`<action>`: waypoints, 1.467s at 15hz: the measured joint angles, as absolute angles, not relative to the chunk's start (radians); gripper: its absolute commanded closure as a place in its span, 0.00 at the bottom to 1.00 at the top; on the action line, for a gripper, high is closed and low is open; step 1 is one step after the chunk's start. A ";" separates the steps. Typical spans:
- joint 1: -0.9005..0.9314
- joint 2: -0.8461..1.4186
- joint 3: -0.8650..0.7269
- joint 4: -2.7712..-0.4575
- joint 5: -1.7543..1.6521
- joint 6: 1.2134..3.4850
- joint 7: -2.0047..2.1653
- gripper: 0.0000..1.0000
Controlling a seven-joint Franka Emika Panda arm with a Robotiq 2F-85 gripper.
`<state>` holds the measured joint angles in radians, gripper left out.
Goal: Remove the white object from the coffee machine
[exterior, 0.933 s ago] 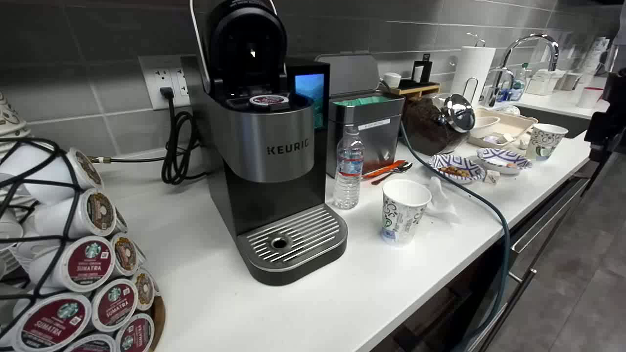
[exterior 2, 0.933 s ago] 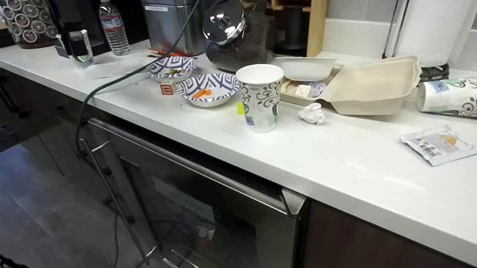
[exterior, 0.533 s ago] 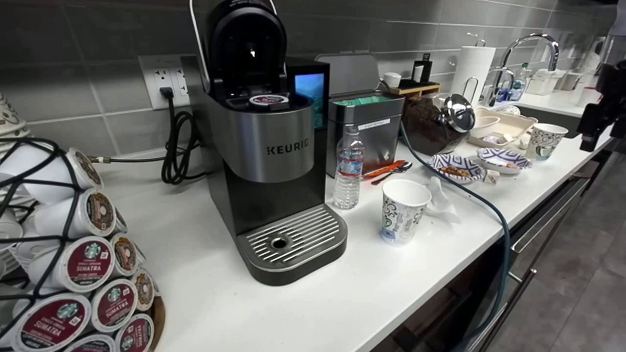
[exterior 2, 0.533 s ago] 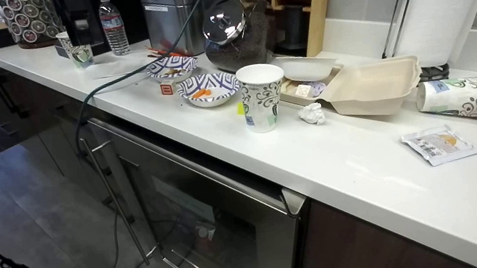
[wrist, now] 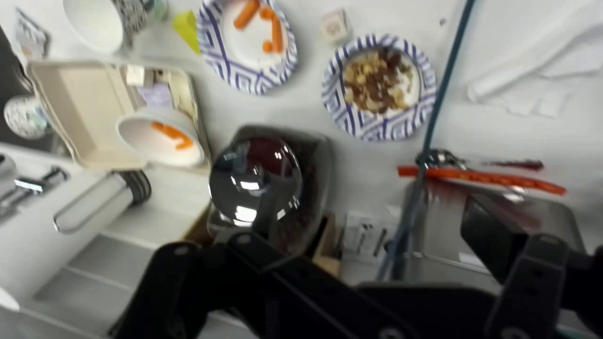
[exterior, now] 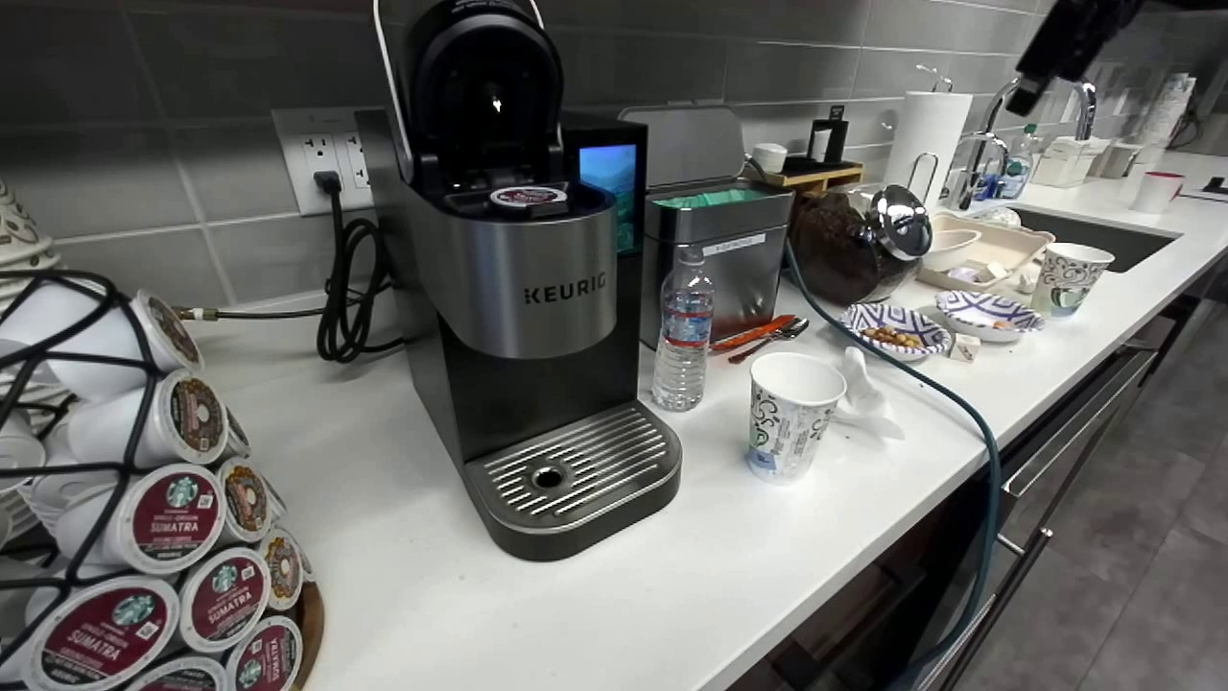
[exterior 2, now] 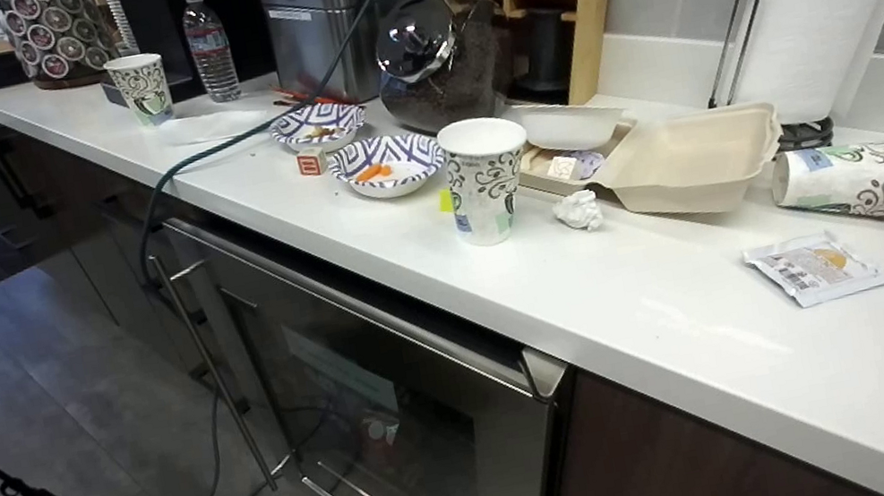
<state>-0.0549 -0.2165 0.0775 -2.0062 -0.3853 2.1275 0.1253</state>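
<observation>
The coffee machine [exterior: 523,278] stands on the counter in an exterior view, with its lid raised. A white-rimmed pod [exterior: 529,197] with a dark red label sits in its top holder. The machine's dark side shows partly in an exterior view [exterior 2: 245,33]; the pod is hidden there. My gripper [exterior: 1031,91] is high at the upper right, well apart from the machine. In the wrist view my gripper [wrist: 379,226] is open, its fingers [wrist: 492,235] wide apart with nothing between them. The machine is out of the wrist view.
A water bottle [exterior: 684,331], a paper cup [exterior: 794,413] and a steel box [exterior: 715,259] stand beside the machine. A rack of pods [exterior: 144,518] stands on its other side. A hose [exterior: 921,379] crosses the counter. A lidded jar [wrist: 311,160] and bowls [wrist: 379,89] lie beneath my gripper.
My gripper has risen and moved from the right edge toward the upper middle right in an exterior view. It has left the view where it covered the paper cup. The pod and machine have not moved.
</observation>
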 measured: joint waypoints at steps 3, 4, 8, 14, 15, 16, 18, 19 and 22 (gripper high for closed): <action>0.019 -0.190 0.123 -1.919 -0.355 2.192 0.107 0.00; 0.044 -0.180 0.135 -1.904 -0.326 2.215 0.096 0.00; 0.103 -0.160 0.160 -1.866 -0.248 2.246 0.057 0.00; 0.096 -0.156 0.162 -1.854 -0.245 2.202 0.149 0.00; 0.101 -0.151 0.178 -1.845 -0.245 2.171 0.211 0.00; 0.109 -0.144 0.199 -1.835 -0.242 2.143 0.281 0.00; 0.138 -0.122 0.245 -1.815 -0.216 2.111 0.418 0.00; 0.156 -0.108 0.269 -1.803 -0.198 2.110 0.487 0.00; 0.209 -0.050 0.334 -1.734 -0.208 2.115 0.692 0.00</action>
<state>0.2095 -0.0504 0.3339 -1.7339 -0.2078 2.1154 0.6918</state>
